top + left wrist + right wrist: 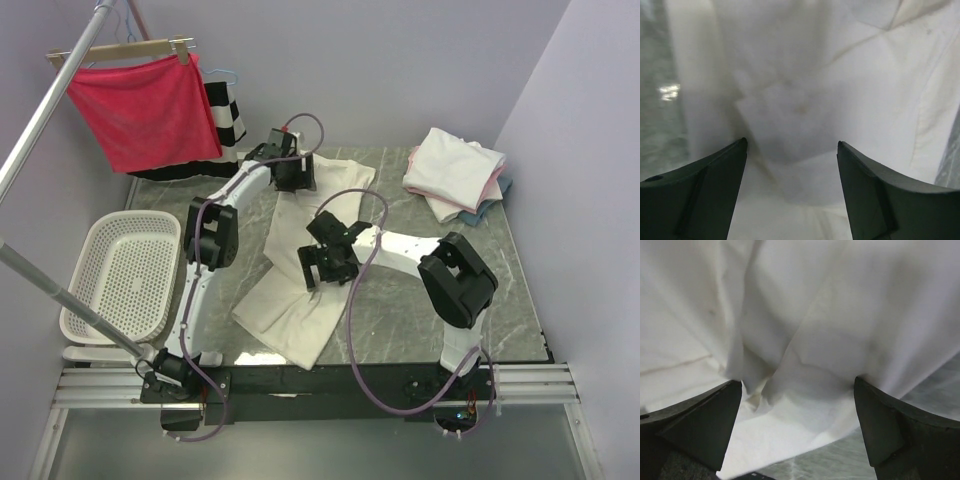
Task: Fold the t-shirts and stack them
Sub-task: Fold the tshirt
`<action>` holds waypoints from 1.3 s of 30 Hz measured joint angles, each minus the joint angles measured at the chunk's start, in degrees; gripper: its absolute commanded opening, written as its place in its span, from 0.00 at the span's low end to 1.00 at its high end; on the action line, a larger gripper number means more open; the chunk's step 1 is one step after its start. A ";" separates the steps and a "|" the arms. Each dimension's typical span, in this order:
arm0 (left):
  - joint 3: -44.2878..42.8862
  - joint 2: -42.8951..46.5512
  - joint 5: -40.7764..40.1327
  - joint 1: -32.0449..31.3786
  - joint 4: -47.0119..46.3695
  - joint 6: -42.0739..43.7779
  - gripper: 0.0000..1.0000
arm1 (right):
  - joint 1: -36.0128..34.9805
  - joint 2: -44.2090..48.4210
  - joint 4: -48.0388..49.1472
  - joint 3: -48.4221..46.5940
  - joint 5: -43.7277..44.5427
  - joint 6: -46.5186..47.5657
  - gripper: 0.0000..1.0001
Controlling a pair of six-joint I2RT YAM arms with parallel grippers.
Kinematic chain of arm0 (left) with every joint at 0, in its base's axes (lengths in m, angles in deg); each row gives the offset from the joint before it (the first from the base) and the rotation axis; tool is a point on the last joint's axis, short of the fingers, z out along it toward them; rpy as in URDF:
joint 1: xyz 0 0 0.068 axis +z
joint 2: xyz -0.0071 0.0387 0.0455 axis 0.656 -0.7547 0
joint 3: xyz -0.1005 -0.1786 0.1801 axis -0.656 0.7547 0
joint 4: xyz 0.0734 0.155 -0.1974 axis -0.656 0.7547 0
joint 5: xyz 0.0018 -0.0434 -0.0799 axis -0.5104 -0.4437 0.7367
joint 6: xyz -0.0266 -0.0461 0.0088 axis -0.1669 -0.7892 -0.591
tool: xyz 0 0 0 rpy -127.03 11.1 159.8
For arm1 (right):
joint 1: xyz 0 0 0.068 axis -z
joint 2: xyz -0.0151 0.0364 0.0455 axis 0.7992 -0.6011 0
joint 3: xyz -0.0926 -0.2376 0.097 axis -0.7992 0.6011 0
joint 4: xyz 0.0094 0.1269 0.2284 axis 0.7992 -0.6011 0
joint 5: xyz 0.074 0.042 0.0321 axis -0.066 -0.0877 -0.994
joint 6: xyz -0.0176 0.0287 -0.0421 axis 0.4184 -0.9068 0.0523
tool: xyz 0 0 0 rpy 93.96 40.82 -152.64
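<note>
Cream t-shirt [290, 310]: lies spread and rumpled across the middle of the table [400, 310], running from the far side towards the near edge, its near part folded into a slanting flap
Left gripper [791, 145]: at the far end of the cream t-shirt, pointing down at it; its jaws stand wide apart with nothing pinched, and creased pale fabric fills the left wrist view beyond them
Right gripper [797, 382]: over the middle of the same shirt; its jaws are spread as wide as they go, one to each side of a raised fold of cloth, closed on nothing
Stack of folded t-shirts [452, 165]: at the far right corner of the table, well apart from both grippers; cream on top, a pink edge and a blue edge showing underneath
Basket [130, 275]: white, perforated, just beside the table's left edge
Red cloth [145, 110]: hangs from a wooden hanger at the far left
Black-and-white garment [226, 115]: hangs just behind the red cloth, partly hidden by it
</note>
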 measured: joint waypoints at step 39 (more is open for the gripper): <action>73.66 60.59 -11.87 -12.17 -3.15 -15.21 0.93 | 21.29 21.46 -1.40 15.06 5.42 1.03 1.00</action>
